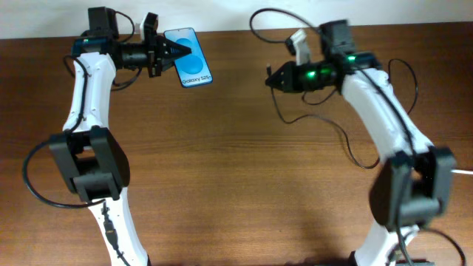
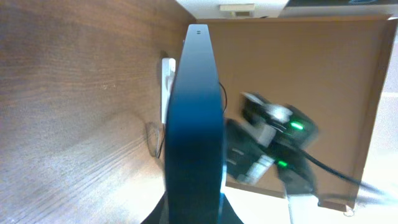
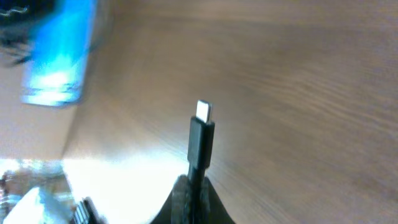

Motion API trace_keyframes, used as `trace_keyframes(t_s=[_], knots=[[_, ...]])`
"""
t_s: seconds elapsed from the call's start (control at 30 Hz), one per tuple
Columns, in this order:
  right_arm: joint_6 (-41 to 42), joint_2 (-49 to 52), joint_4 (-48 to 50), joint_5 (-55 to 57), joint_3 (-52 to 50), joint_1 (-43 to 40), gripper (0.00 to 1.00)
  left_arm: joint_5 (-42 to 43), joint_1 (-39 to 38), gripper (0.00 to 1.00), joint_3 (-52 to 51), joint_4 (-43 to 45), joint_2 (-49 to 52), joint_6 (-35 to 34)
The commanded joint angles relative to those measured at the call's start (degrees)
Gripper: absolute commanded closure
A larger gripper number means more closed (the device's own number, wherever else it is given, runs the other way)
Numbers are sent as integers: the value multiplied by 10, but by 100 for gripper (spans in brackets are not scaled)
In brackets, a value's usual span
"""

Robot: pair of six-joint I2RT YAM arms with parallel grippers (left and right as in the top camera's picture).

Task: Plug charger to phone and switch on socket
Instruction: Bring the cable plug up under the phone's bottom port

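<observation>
Right claw (image 3: pixel 193 190) pinches the charger (image 3: pixel 201 134), well apart from the phone (image 1: pixel 194 71) gripped by left claw (image 1: pixel 176 53).

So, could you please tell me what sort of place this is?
Probably a robotics lab bench: a wooden table stands against a pale wall, with the left gripper holding a phone and the right gripper holding a charger.
</observation>
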Motion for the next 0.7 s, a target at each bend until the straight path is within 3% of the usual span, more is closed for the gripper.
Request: trace_keyframes(t_s=[0.0, 0.27, 0.4, 0.5, 0.67], knots=[[-82, -59, -37, -87, 3, -6, 96, 7, -13, 100, 8, 2, 0, 12], [-121, -148, -224, -103, 3, -26, 96, 26, -63, 100, 8, 10, 0, 59], [-121, -149, -235, -138, -16, -16, 96, 114, -76, 100, 8, 63, 0, 54], [-108, -149, -205, -154, -50, 11, 96, 115, -76, 100, 8, 63, 0, 21], [81, -148, 16, -153, -134, 74, 96, 127, -76, 100, 8, 111, 0, -54]])
